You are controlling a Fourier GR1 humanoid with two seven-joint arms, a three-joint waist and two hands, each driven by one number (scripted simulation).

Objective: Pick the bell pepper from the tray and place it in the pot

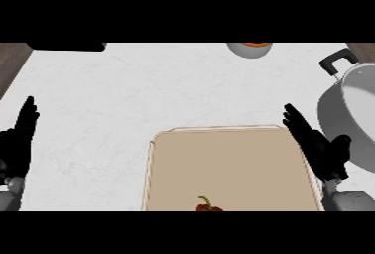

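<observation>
Nothing is grasped yet. The left hand (18, 141) is held spread, well left of the tray (230, 163). The bell pepper (208, 207) lies at the tray's near edge. The right hand (319, 149), spread beside the tray, must be brought back to it; the pot (351, 111) waits right.

We see a beige tray (219, 163) on the white, faintly marbled counter (147, 84). The bell pepper (208, 207) is red with a green stem; the pot (351, 114) is grey.

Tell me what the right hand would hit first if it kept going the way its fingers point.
Probably nothing: the right hand points up-left over bare counter, passing left of the pot. Only the bowl sits near that line, though depth is unclear.
</observation>
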